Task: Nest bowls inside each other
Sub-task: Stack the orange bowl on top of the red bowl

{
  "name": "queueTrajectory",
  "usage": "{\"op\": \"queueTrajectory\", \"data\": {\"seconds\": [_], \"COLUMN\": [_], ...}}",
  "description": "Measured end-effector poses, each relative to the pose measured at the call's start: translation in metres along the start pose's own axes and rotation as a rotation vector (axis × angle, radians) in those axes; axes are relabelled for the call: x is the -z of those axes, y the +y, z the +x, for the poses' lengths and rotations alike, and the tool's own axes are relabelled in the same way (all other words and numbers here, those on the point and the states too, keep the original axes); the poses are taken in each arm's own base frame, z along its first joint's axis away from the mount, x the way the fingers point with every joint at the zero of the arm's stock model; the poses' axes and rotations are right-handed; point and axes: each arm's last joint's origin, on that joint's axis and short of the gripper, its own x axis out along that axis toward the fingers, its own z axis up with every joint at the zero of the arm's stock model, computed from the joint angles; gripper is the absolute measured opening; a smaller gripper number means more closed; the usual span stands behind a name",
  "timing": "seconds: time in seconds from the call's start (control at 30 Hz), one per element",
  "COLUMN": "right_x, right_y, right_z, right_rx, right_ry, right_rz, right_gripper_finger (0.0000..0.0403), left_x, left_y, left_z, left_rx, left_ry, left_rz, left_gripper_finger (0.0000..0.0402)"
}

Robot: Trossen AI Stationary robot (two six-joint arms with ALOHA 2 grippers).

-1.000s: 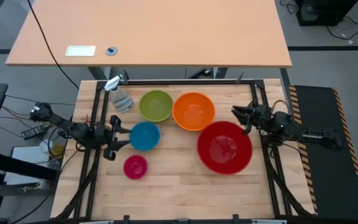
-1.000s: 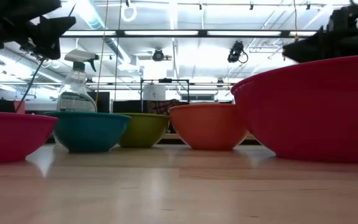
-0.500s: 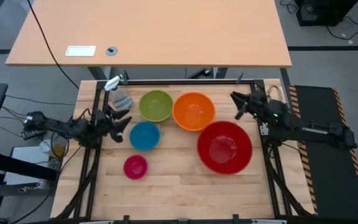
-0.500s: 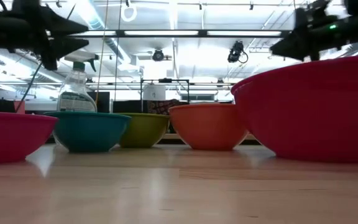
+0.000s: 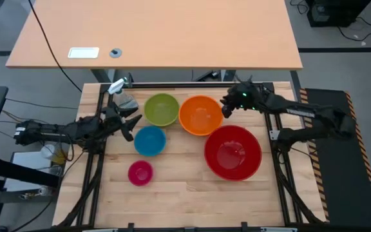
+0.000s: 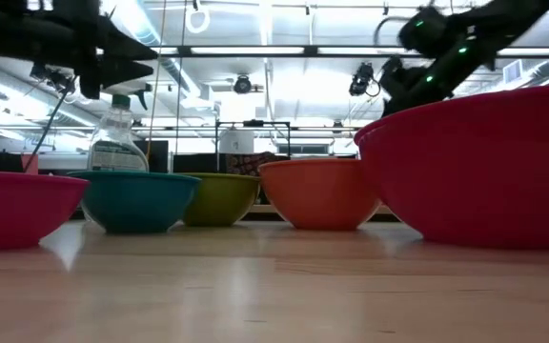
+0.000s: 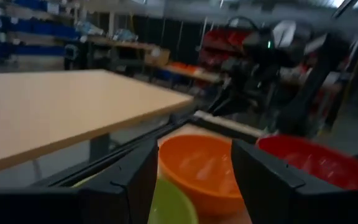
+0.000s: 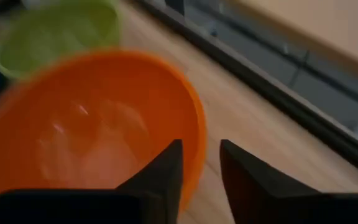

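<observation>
All five bowls sit separate on the counter [image 5: 185,183], nothing nested yet. Red bowl [image 5: 232,152] is front right, orange bowl [image 5: 200,115] just behind it and to its left, olive green bowl [image 5: 161,109] beside the orange, blue bowl [image 5: 150,140] in front of the green, pink bowl [image 5: 140,172] nearest the front edge.

My right hand [image 5: 227,107] hovers right at the orange bowl's right rim, fingers part open with a narrow gap, holding nothing. In the right wrist view the rim runs just ahead of my fingertips [image 8: 166,171], bowl body lying to the inner side. My guess: orange goes first, and the red bowl lies just front-right of it, so a short carry.

My left hand [image 5: 129,122] is part open, empty, between the spray bottle [image 5: 123,100] and the blue bowl, near the green one. Left is closer to blue, green, pink; right is closer to orange, red.
</observation>
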Motion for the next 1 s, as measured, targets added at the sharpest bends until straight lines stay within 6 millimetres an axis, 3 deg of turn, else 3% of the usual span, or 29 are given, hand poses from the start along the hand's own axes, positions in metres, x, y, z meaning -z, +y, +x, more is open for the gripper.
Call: {"op": "queueTrajectory", "data": {"seconds": [0.23, 0.57, 0.73, 1.0], "right_x": [-0.025, -0.039, -0.031, -0.032], "right_y": [-0.002, -0.002, -0.004, -0.008], "right_z": [0.030, 0.077, 0.094, 0.096], "right_rx": [-0.029, -0.092, -0.047, -0.072], "right_ry": [0.215, 0.450, 0.539, 0.542], "right_rz": [-0.087, -0.138, -0.167, -0.083], "right_gripper_finger": [0.0199, 0.0191, 0.0152, 0.0022], "left_x": [-0.007, -0.012, -0.012, -0.012], "left_y": [-0.009, -0.014, -0.014, -0.014], "left_z": [0.015, 0.023, 0.023, 0.023], "left_rx": [0.016, 0.005, 0.006, 0.005], "left_ry": [0.146, 0.168, 0.168, 0.169], "left_rz": [0.107, 0.150, 0.173, 0.185], "left_gripper_finger": [0.0208, 0.0208, 0.0208, 0.0208]}}
